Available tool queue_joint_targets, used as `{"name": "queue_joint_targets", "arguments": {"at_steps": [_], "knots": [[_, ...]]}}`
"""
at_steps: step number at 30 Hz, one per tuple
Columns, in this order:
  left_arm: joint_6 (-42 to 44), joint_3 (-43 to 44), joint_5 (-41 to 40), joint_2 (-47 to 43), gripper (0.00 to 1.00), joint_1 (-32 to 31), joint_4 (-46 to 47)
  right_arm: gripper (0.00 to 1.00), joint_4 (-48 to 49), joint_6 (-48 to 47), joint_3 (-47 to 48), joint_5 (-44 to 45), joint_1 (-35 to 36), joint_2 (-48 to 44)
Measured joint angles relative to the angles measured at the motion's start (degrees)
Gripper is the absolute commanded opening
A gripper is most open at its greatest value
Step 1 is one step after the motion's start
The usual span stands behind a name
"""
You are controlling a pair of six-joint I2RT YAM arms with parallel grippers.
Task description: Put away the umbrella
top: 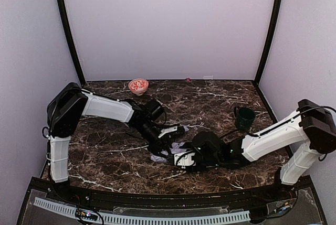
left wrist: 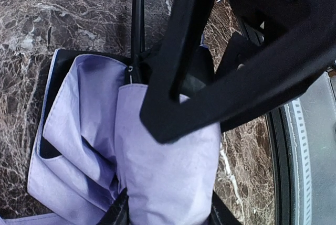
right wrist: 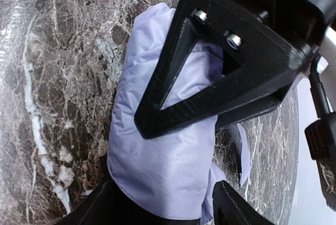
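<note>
The umbrella (top: 158, 158) lies folded on the dark marble table (top: 210, 99), near its middle, its pale lavender fabric bunched between both grippers. My left gripper (top: 169, 142) reaches in from the left. In the left wrist view it (left wrist: 168, 217) is shut on a roll of the umbrella (left wrist: 163, 172) fabric, which fills the gap between its fingers. The thin black shaft (left wrist: 137, 20) runs away from it. My right gripper (top: 181, 158) comes in from the right. In the right wrist view it (right wrist: 165, 212) is shut on the umbrella (right wrist: 163, 151) bundle, pressing it between its fingers.
A red patterned bowl (top: 138, 85) sits at the table's far edge, left of centre. A dark green mug (top: 244, 117) stands on the right, just behind my right arm. Pale walls enclose the table on three sides.
</note>
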Motion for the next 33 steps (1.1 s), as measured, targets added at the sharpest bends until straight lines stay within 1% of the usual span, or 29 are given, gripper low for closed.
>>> {"name": "queue_joint_targets", "arguments": {"at_steps": [5, 7, 10, 11, 13, 16, 17, 20, 22, 23, 24, 25, 26, 29, 33], "knots": [[-0.13, 0.31, 0.28, 0.33, 0.20, 0.11, -0.42, 0.52, 0.31, -0.09, 1.49, 0.57, 0.11, 3.30], [-0.13, 0.33, 0.59, 0.44, 0.19, 0.33, -0.76, 0.45, 0.33, 0.04, 2.10, 1.42, 0.35, 4.07], [-0.13, 0.33, 1.46, 0.59, 0.20, 0.85, -1.29, 0.39, 0.26, 0.33, 2.67, 1.84, 0.44, 4.57], [-0.13, 0.33, 1.81, 0.70, 0.22, 1.03, -1.40, 0.36, 0.24, 0.57, 2.82, 1.95, 0.48, 4.70], [-0.13, 0.33, 2.47, 0.83, 0.32, 1.29, -1.44, 0.29, 0.09, 1.33, 3.02, 2.05, 0.48, 4.74], [-0.39, 0.31, 3.08, 0.98, 0.45, 1.55, -1.25, 0.25, -0.26, 1.86, 3.19, 2.03, 0.48, 4.74], [-0.61, 0.22, 3.39, 1.01, 0.54, 1.64, -1.03, 0.24, -0.44, 2.08, 3.26, 2.03, 0.48, 4.74], [-1.84, -1.11, 3.85, 0.72, 0.59, 1.95, 0.90, 0.21, -1.33, 3.04, 3.67, 1.31, 0.48, 4.70], [-3.39, -4.15, 3.82, -0.68, 0.62, 2.43, 4.20, 0.19, -2.14, 3.65, 4.26, 0.39, 0.48, 4.70], [-4.02, -6.21, 3.48, -2.01, 0.67, 2.73, 6.36, 0.18, -2.75, 4.13, 4.74, -0.39, 0.46, 4.70], [-4.81, -9.64, 2.82, -4.31, 0.77, 2.91, 9.90, 0.17, -3.30, 4.61, 5.16, -1.09, 0.42, 4.70], [-5.16, -12.26, 1.97, -6.32, 0.89, 2.95, 12.04, 0.16, -3.89, 5.18, 5.68, -2.12, 0.28, 4.70], [-5.27, -15.50, 1.16, -8.81, 0.94, 3.04, 15.15, 0.16, -4.81, 5.77, 6.32, -3.10, 0.09, 4.72], [-6.23, -26.38, -0.94, -17.84, 0.95, 3.30, 24.37, 0.16, -7.80, 7.34, 8.09, -5.77, -0.94, 4.94], [-6.47, -36.04, -4.87, -27.23, 0.94, 3.54, 36.61, 0.16, -11.34, 9.11, 10.45, -9.57, -2.80, 5.53]]}}
